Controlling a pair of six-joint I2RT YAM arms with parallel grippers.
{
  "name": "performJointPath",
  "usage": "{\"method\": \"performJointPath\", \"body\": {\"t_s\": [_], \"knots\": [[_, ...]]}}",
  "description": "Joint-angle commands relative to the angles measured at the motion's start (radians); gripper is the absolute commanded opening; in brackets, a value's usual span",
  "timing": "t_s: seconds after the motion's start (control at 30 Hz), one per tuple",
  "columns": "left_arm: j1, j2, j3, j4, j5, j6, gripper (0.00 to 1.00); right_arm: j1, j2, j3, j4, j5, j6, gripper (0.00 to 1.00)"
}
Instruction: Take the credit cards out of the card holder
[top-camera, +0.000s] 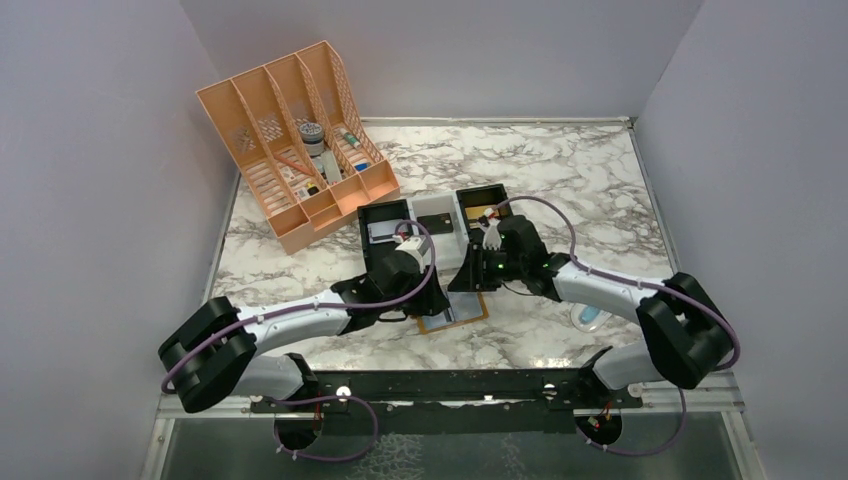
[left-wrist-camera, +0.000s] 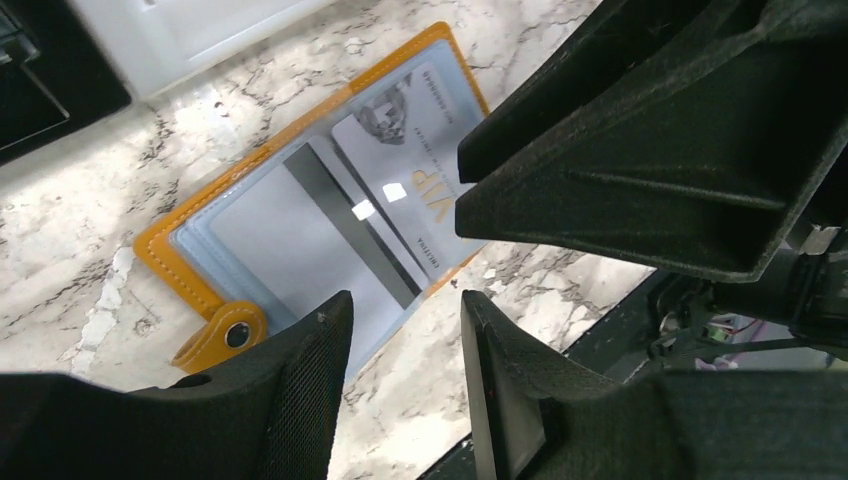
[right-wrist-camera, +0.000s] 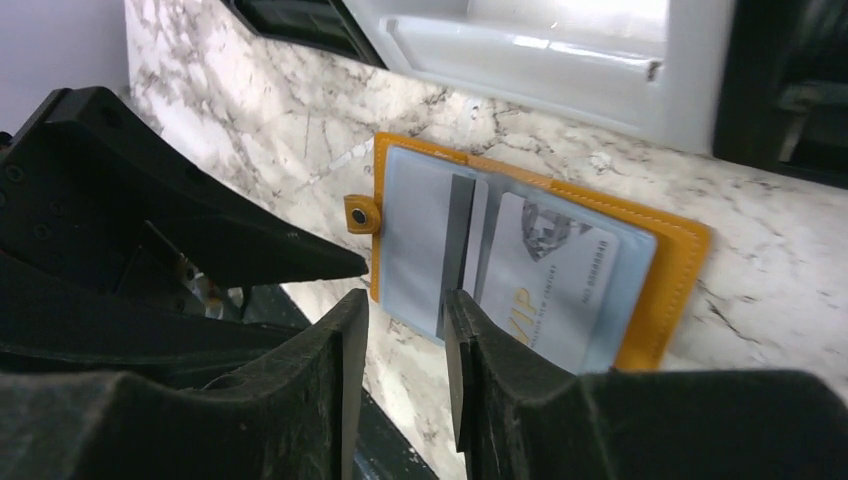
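Open card holder (left-wrist-camera: 255, 225); left tool (left-wrist-camera: 405, 375) and right tool (right-wrist-camera: 405, 360) slightly parted, empty. Only the credit card (left-wrist-camera: 400, 165) edge should be pinched.

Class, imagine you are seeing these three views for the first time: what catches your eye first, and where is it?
The mustard card holder lies open on the marble table near its front edge, with a pale VIP card showing in one panel. Both arms' jaws hang over it from either side, parted and empty. At the back left stands an orange desk organiser.
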Motion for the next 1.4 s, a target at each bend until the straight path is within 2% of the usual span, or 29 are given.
{"method": "performJointPath", "body": {"t_s": [0.0, 0.23, 0.73, 0.97, 1.37], "knots": [[0.004, 0.014, 0.016, -0.057, -0.041, 0.008, 0.45, 0.002, 0.068, -0.004, 0.112, -0.148, 0.001, 0.34], [0.007, 0.074, 0.046, -0.053, -0.03, 0.013, 0.41, 0.003, 0.185, -0.013, 0.177, -0.205, 0.022, 0.3], [0.007, 0.129, 0.065, -0.174, -0.109, 0.039, 0.33, 0.003, 0.263, -0.081, 0.225, -0.096, 0.061, 0.27], [0.006, 0.152, 0.055, -0.148, -0.084, 0.031, 0.27, 0.001, 0.261, -0.121, 0.322, -0.133, 0.131, 0.21], [0.007, 0.151, 0.062, -0.199, -0.121, 0.033, 0.26, -0.028, 0.247, -0.154, 0.387, -0.199, 0.172, 0.07]]}}
